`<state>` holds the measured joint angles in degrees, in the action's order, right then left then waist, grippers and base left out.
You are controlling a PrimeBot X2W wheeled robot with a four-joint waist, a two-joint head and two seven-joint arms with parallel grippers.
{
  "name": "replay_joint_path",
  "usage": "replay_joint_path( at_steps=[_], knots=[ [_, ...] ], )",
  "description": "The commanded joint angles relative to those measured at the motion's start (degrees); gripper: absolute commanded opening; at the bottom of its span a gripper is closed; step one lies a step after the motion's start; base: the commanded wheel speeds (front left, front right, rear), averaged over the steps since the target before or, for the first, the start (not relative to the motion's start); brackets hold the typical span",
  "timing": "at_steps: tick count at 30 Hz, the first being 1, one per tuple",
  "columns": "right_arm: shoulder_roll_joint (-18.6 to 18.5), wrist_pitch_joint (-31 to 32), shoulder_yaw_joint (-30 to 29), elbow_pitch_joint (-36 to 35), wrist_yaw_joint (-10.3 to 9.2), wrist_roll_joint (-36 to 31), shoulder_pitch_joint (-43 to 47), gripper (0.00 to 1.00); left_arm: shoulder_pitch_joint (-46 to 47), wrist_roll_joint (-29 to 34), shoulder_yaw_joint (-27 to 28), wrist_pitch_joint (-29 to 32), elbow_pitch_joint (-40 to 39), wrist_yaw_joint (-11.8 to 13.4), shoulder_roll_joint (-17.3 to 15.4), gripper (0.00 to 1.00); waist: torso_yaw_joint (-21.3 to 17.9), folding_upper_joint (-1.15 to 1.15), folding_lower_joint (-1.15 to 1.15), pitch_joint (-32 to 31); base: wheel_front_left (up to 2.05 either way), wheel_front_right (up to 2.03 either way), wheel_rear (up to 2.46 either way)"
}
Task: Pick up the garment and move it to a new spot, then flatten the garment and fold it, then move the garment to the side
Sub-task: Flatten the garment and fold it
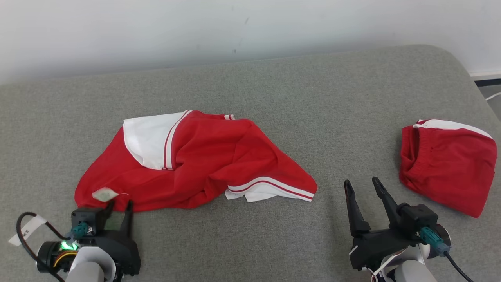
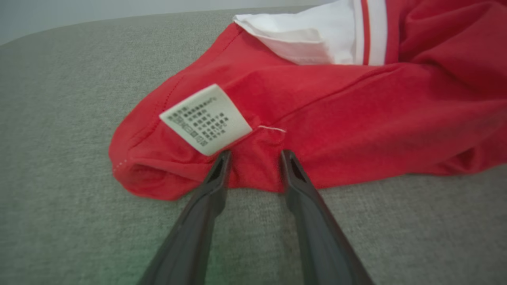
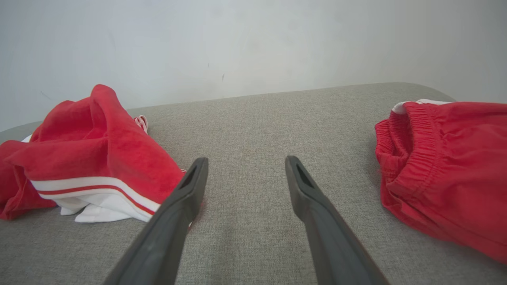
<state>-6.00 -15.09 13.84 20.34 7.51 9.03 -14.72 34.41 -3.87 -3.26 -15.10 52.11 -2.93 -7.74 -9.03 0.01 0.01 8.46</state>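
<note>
The garment (image 1: pixel 211 164), red with white panels and striped trim, lies crumpled on the grey padded surface (image 1: pixel 274 86), left of centre. My left gripper (image 1: pixel 120 203) is at its near left corner, just below a white care label (image 1: pixel 105 194). In the left wrist view the garment (image 2: pixel 336 114) and label (image 2: pixel 206 118) are close up. The left gripper (image 2: pixel 256 156) is open, its tips against the red hem. My right gripper (image 1: pixel 361 182) stands open over bare surface to the right of the garment. From the right wrist view, the right gripper (image 3: pixel 245 160) has the garment (image 3: pixel 99 158) to its left.
A second red piece with an elastic waistband (image 1: pixel 446 164) lies folded at the far right, near the surface's rounded right edge; it also appears as a red bundle (image 3: pixel 455 166) in the right wrist view. A pale wall (image 1: pixel 250 27) backs the surface.
</note>
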Motion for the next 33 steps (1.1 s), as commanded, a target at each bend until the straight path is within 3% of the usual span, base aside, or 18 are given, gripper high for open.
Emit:
replay_joint_path(
  at_steps=[1, 2, 7, 16, 19, 28, 32, 33],
  knots=[
    [0.0, -0.1, 0.1, 0.0, -0.03, -0.3, -0.4, 1.0, 0.4, 0.4, -0.2, -0.1, 0.9, 0.0, -0.3, 0.09, 0.1, -0.01, -0.01, 0.2, 0.0, 0.0, 0.0],
    [0.1, -0.1, 0.2, 0.0, -0.03, -0.3, -0.6, 1.0, 0.8, 0.3, -0.3, 0.0, 1.9, -0.3, -0.3, 0.0, 0.1, -0.01, -0.01, 0.3, 0.0, 0.0, 0.0],
    [0.4, -0.1, 0.1, -0.2, -0.03, -0.3, -1.0, 1.0, 2.6, 0.2, -0.7, 0.0, 2.2, -0.8, -0.4, 0.0, 0.4, -0.01, -0.01, 0.8, 0.0, 0.0, 0.0],
    [0.8, -0.1, -0.7, -0.1, -0.03, -0.2, -0.3, 1.0, 2.3, 0.2, 1.4, -0.1, -15.9, -0.8, -1.8, 0.0, 1.2, -0.01, -0.01, 0.7, 0.0, 0.0, 0.0],
    [1.0, -0.1, -0.6, -0.2, -0.03, -0.2, -0.5, 1.0, 4.3, 1.0, 1.5, -0.1, -18.2, -1.3, -3.1, 0.0, 1.0, -0.01, -0.01, 1.2, 0.0, 0.0, 0.0],
    [1.6, -0.1, 1.1, -0.9, -0.03, 0.6, -3.2, 1.0, 14.9, 4.8, -1.4, -0.1, -10.5, -2.5, -9.1, 0.0, -3.3, -0.01, -0.01, 4.8, 0.0, 0.0, 0.0],
    [1.7, -0.1, 1.3, -1.0, -0.03, 0.5, -3.5, 1.0, 17.9, 4.7, -2.0, -0.1, -6.9, -2.5, -9.3, 0.0, -5.3, -0.01, -0.01, 6.3, 0.0, 0.0, 0.0],
    [1.7, -0.1, 1.2, -1.0, -0.03, 0.5, -3.6, 1.0, 18.3, 4.6, -2.0, -0.1, -5.9, -2.4, -9.4, 0.16, -5.7, -0.01, -0.01, 6.5, 0.0, 0.0, 0.0]
  ],
)
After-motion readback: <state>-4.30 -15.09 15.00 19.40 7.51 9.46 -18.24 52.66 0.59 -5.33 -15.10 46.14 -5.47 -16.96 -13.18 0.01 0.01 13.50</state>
